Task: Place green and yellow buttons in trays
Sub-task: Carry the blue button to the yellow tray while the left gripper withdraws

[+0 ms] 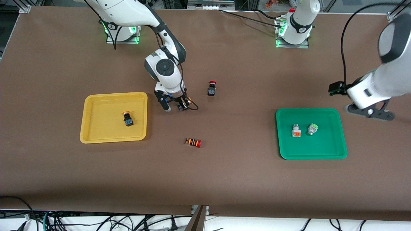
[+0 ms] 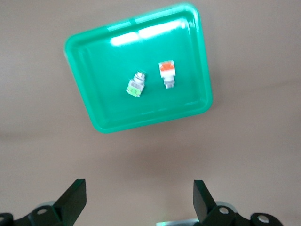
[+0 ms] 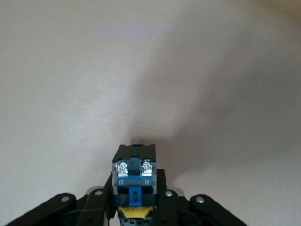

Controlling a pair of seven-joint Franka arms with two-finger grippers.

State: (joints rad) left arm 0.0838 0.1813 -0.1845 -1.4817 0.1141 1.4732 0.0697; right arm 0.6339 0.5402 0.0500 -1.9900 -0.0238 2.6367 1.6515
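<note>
Right gripper (image 3: 134, 209) clamps a yellow-capped button (image 3: 134, 181) marked 23; left gripper (image 2: 138, 200) gapes.

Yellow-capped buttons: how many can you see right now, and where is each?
2. One yellow-capped button lies in the yellow tray. The other yellow-capped button is gripped by the right gripper, over bare table beside that tray. None seems hidden.
</note>
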